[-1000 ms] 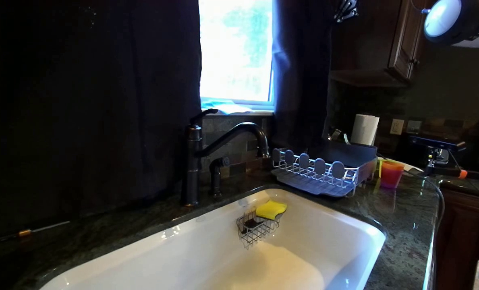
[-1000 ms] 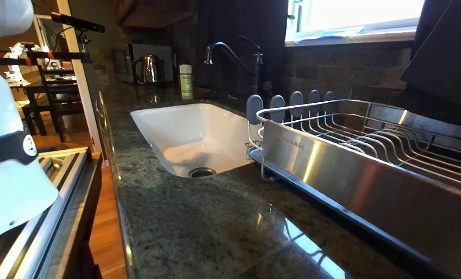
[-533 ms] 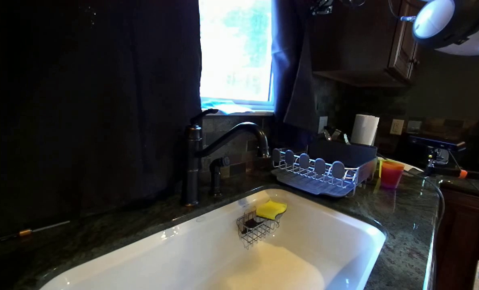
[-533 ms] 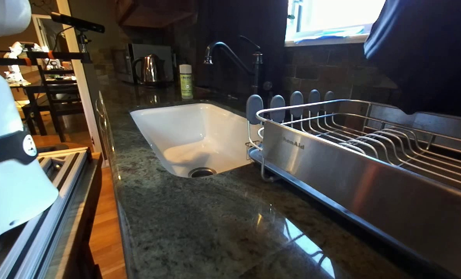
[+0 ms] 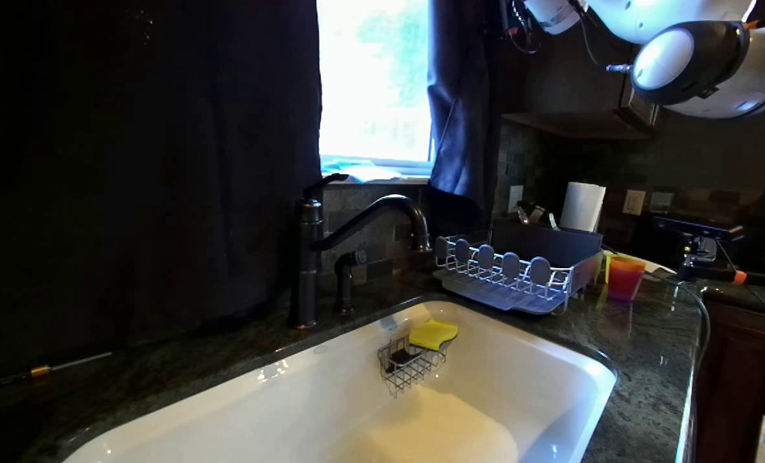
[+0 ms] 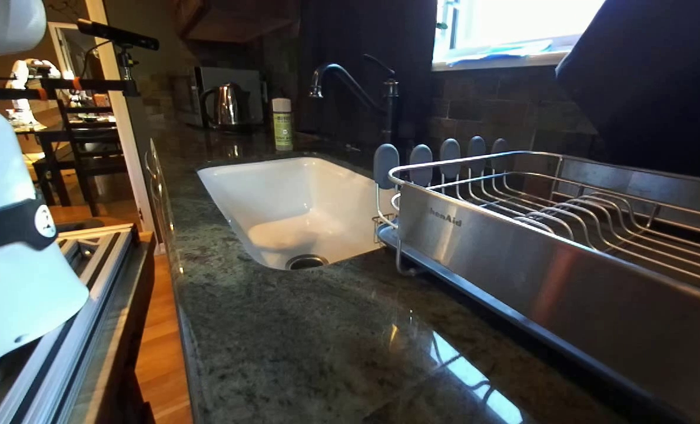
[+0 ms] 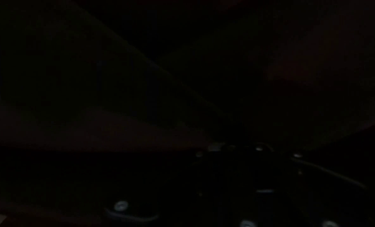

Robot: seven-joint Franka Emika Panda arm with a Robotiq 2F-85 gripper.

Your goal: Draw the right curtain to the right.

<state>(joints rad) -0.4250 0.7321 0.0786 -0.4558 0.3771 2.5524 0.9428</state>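
The right curtain (image 5: 462,116) hangs at the right side of the window (image 5: 376,83), bunched narrower than a second ago: in an exterior view its outer side stands closer in, and in both exterior views its inner edge reaches further over the window, its lower edge slanting. The window itself is broad and bright beside it, so much of the opening you want is there, yet a strip along its right frame is lost; take that as a small loss against your rightward goal. Your arm (image 5: 723,64) comes further into an exterior view at the top right than half a second ago, nearer the window, which reads as reaching or tugging rather than the finishing draw; a steady sweep to the right probably remains. The dish rack (image 6: 532,277) stays put below the curtain, and the loose hem could snag on its wires if you let it sag. Your gripper (image 7: 236,147) sits low in the nearly black wrist view with what look like folds running in toward it; you cannot tell from this whether its jaws are apart, together or clamped on the curtain, so check your hold before pulling. The pale wall plate (image 5: 516,196), hidden a second ago, shows just beyond the curtain's outer edge, so the curtain has yet to spread that way.
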